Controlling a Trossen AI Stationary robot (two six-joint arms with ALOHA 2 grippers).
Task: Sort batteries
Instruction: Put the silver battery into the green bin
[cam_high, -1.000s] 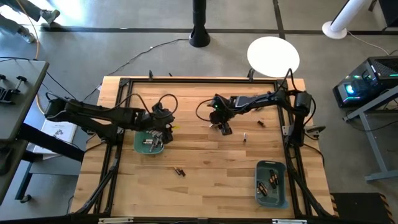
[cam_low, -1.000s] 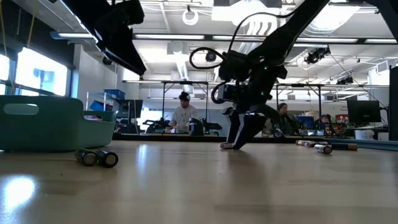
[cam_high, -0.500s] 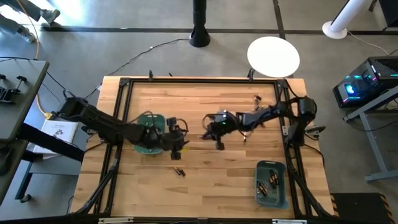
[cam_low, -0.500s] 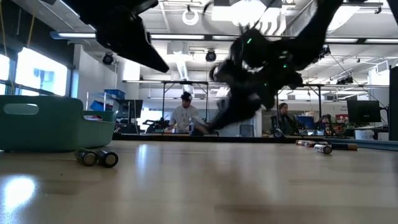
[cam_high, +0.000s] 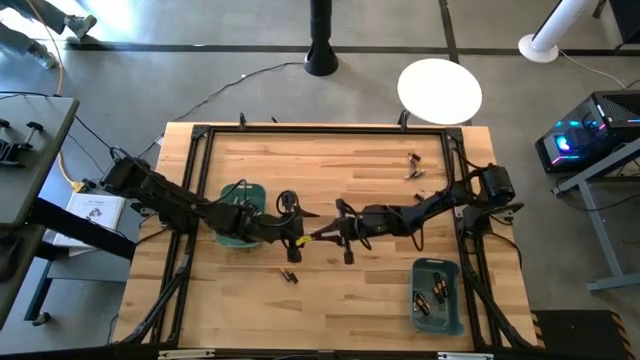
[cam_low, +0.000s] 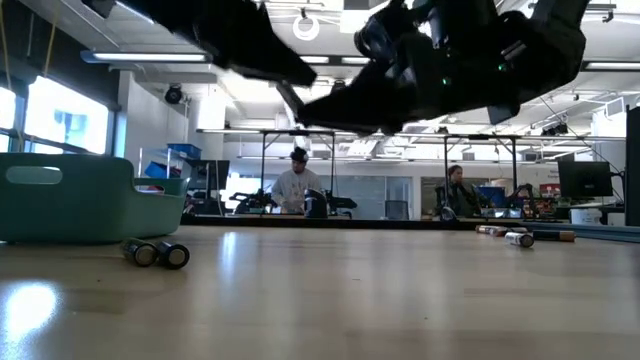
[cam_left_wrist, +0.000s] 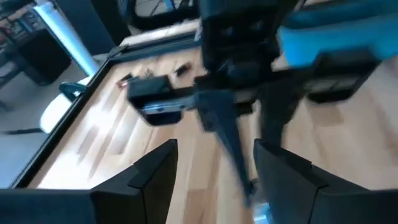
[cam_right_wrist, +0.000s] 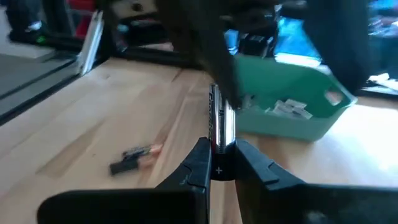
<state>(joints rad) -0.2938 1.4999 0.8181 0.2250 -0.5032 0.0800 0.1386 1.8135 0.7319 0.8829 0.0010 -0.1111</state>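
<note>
A pale wooden table inside a black frame fills the middle of the high view, with an open workshop behind it in the low view. At the centre of that high view the two arms meet tip to tip. The right gripper is clamped on a silvery battery that stands upright between its fingers, and the left gripper, jaws wide apart, faces it from just beside the teal bin at centre left. This looks like a hand-over in the air, though the step is a judgement. To do it well, the left fingers should close squarely on the free upper half of the cell before the right lets go. Two dark batteries lie below centre, a few more at upper right, and others sit in the second bin at lower right.
</note>
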